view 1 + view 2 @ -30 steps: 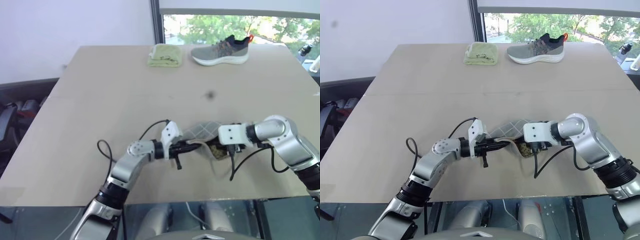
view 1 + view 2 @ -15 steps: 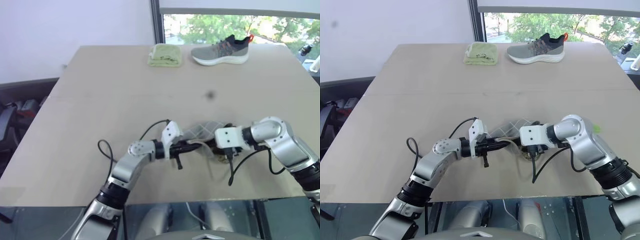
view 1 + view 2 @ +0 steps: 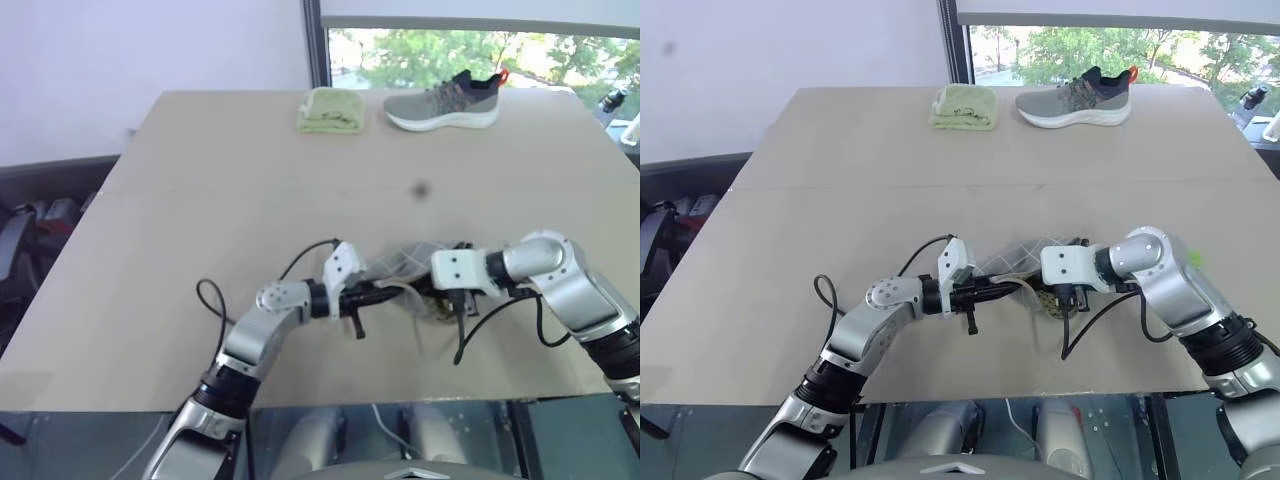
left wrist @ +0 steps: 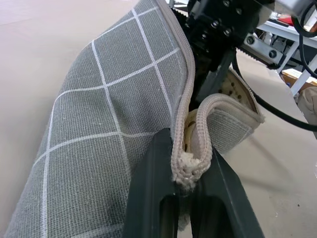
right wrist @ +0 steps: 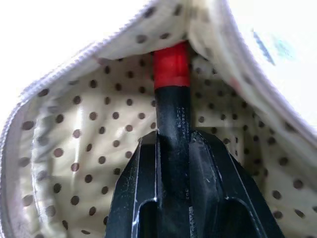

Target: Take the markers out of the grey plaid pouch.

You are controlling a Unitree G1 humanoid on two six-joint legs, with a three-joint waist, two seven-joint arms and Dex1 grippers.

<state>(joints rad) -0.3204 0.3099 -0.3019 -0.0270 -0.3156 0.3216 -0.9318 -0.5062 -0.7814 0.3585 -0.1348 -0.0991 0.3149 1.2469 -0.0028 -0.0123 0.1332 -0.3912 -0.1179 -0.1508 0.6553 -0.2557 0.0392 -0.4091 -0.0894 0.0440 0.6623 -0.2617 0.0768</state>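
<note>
1. Near the front edge of the table [image 3: 200, 200], seen from the head camera, the grey plaid pouch [image 3: 405, 263] lies between the two arms. The left gripper [image 3: 385, 293] reaches in from the left and has the pouch's rim; the right gripper [image 3: 440, 300] dips into the open mouth from the right. Far back sit a grey sneaker [image 3: 442, 101] and a folded yellow-green cloth [image 3: 327, 111], both well apart from the work.

2. At the left wrist, the two black fingers [image 4: 148, 188] are pressed together on the zippered lip of the pouch [image 4: 114, 124], pinching the doubled edge so the mouth gapes. The right arm's hardware pokes into the opening just beyond.

3. Inside the pouch, the right wrist view shows the dotted tan lining [image 5: 74, 148] all around. The right fingers [image 5: 138, 198] are pinching the black end of the red marker [image 5: 171, 67], which runs straight ahead, its red part deeper in. No pale green marker can be made out here.

4. Step in hand, as I judge it: the grip on the next marker is just made, a green one already out.

5. Next move, likely: draw the right gripper back along the marker's own line, out through the mouth, while the left holds the lip firm so the pouch does not drag along.
</note>
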